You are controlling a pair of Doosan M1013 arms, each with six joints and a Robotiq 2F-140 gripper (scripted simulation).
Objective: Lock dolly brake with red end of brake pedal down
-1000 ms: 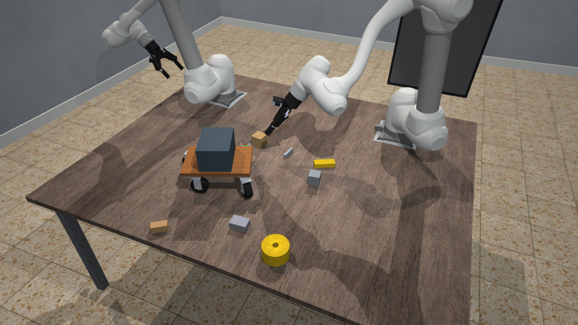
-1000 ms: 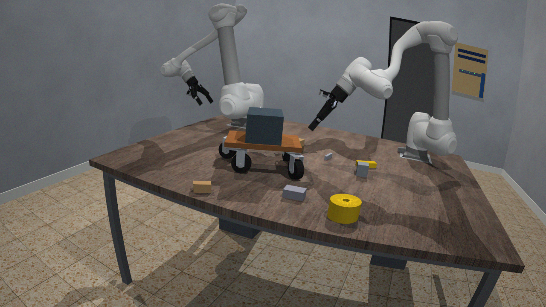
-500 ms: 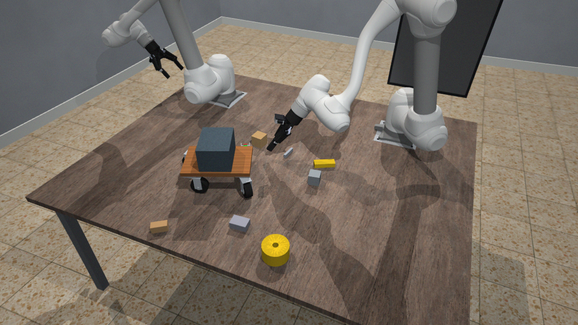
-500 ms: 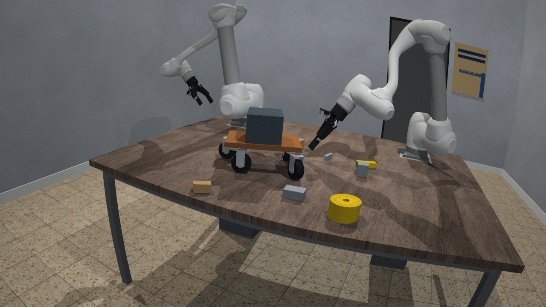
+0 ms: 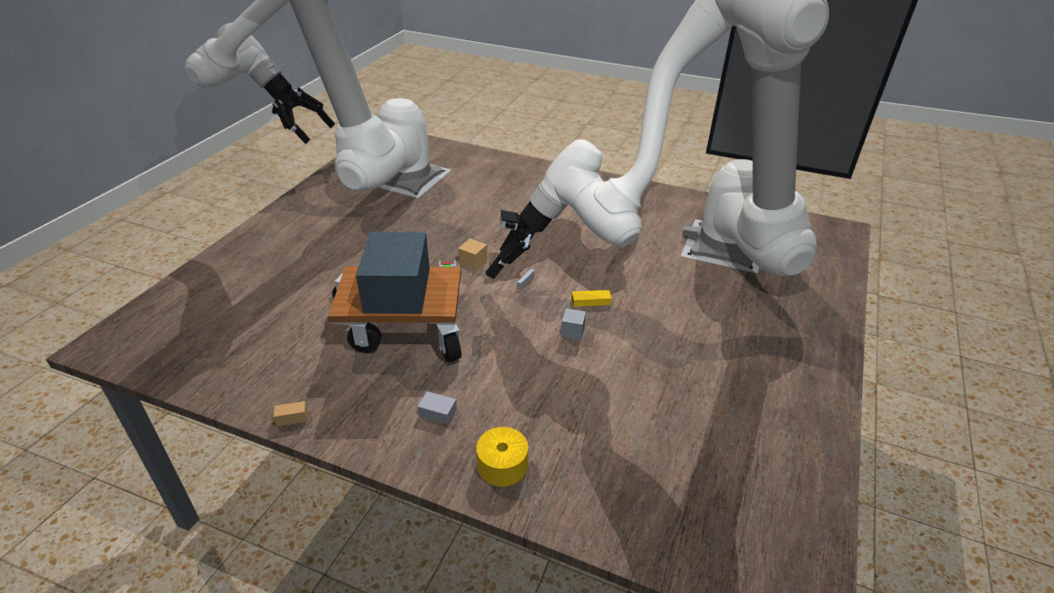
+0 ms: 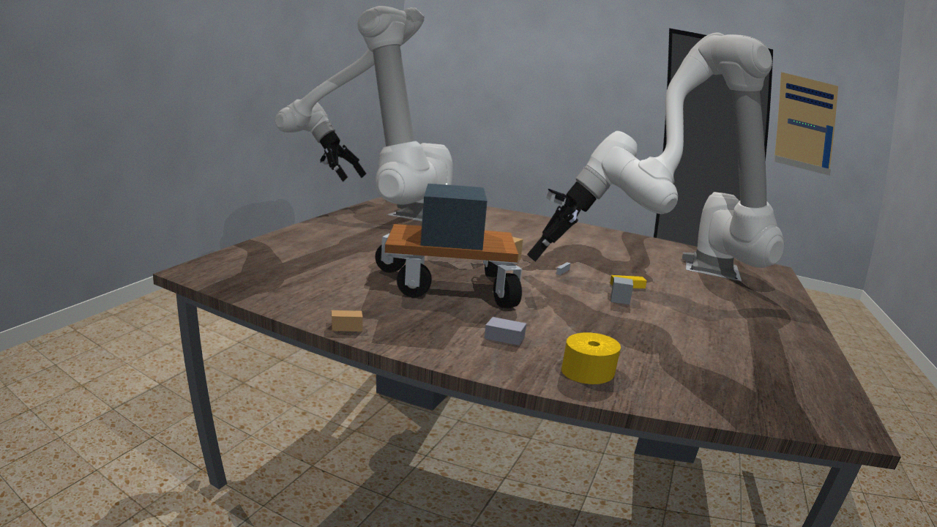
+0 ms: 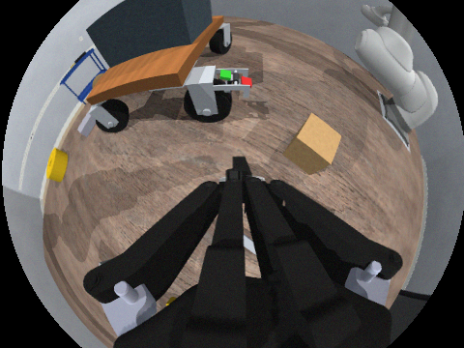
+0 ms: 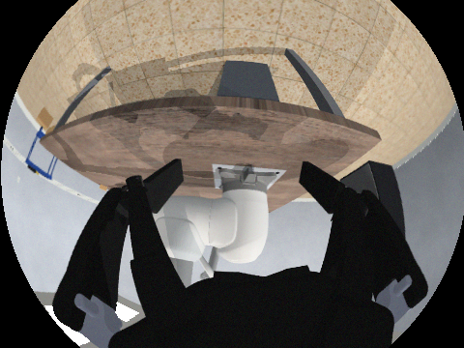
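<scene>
Dolly: orange wood-look deck, grey metal casters, black wheels, upright on brown wood-grain table
Load: dark blue-grey box, sitting on deck
Brake pedal: small, w/ green end & red end, on caster bracket nr tan cube; tbh can't tell if red's down
Left gripper: black, jaws closed, nothing gripped, pointing down above table nr tan cube, apart from pedal
Right gripper: black, jaws wide open, empty, up in the air, well apart from dolly
Tan cube: wood-look, btw dolly & left gripper in top view
Yellow/grey bits: yellow bar nr grey cube; slim grey bar lying nr left gripper
Front-edge stuff: yellow cylinder w/ centre hole, lavender-grey block, flat tan block, all apart
</scene>
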